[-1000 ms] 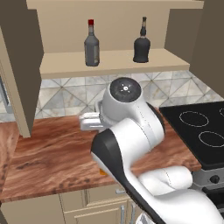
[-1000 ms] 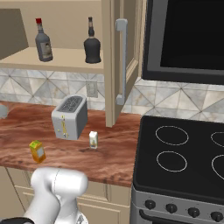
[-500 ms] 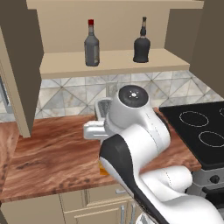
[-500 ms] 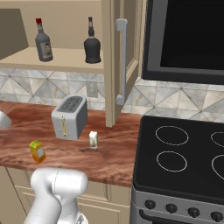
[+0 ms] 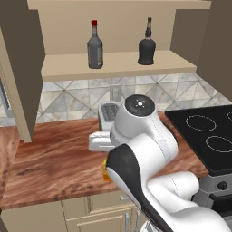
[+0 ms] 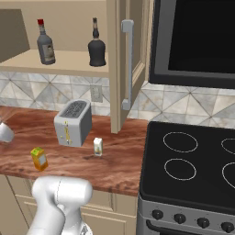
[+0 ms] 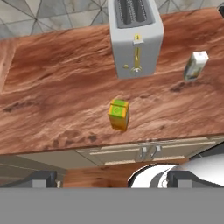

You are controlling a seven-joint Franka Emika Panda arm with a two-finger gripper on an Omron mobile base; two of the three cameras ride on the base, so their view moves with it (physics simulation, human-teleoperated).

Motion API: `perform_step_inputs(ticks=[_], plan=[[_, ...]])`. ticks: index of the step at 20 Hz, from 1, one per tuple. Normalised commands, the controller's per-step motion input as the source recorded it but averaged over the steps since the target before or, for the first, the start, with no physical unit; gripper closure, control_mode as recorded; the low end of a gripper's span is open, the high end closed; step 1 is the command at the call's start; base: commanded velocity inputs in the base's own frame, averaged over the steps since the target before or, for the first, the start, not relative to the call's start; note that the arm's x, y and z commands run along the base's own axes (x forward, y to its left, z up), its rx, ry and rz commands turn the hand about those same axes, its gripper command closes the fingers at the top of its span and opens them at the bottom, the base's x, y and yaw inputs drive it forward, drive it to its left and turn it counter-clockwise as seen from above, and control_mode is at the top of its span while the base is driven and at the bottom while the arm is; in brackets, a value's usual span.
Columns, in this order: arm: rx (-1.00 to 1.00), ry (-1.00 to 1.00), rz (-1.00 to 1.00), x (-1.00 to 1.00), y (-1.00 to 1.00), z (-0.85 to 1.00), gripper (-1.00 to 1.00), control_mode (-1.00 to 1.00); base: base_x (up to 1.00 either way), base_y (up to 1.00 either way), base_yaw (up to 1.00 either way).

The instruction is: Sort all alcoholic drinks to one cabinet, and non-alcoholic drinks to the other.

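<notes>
Hovering above the counter (image 7: 52,83) with jaws spread wide and nothing between them, gripper (image 7: 111,181) looks down on the orange-yellow carton (image 7: 118,114), centre of the hand view, standing near the counter's front edge. Best done by centring over that carton, lining the fingertips (image 7: 41,179) across its narrow faces, then lowering straight so the toaster (image 7: 134,37) behind stays untouched. White-cream carton (image 7: 195,65) at upper right of the hand view, just beside the toaster, standing upright, though hard to tell from above. Grey bottle (image 5: 94,45) and black bottle (image 5: 147,43) already on the wider cabinet's shelf (image 5: 118,63), upper middle of the left base view. Right base view gives the narrower cabinet (image 6: 131,59) with its bar handle (image 6: 126,64) and the stove (image 6: 193,160); left base view hides the orange-yellow carton almost wholly behind the arm.
</notes>
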Motion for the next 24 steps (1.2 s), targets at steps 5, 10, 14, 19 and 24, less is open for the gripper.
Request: perform_step_inputs(ticks=[5, 10, 14, 19, 24], plan=[[0.00, 0.00, 0.00, -0.02, -0.17, -0.11, -1.00, -1.00, 0.00, 0.00, 0.00], [0.00, 0.01, 0.00, 0.00, -0.19, -0.14, -1.00, -1.00, 0.00, 0.00, 0.00], [0.00, 0.02, 0.00, 0.00, -0.16, -0.23, -1.00, -1.00, 0.00, 0.00, 0.00], [-0.02, 0.01, 0.00, 0.00, -0.10, -0.27, -1.00, -1.00, 0.00, 0.00, 0.00], [-0.02, 0.00, 0.00, 0.01, 0.00, -0.29, -1.00, -1.00, 0.00, 0.00, 0.00]])
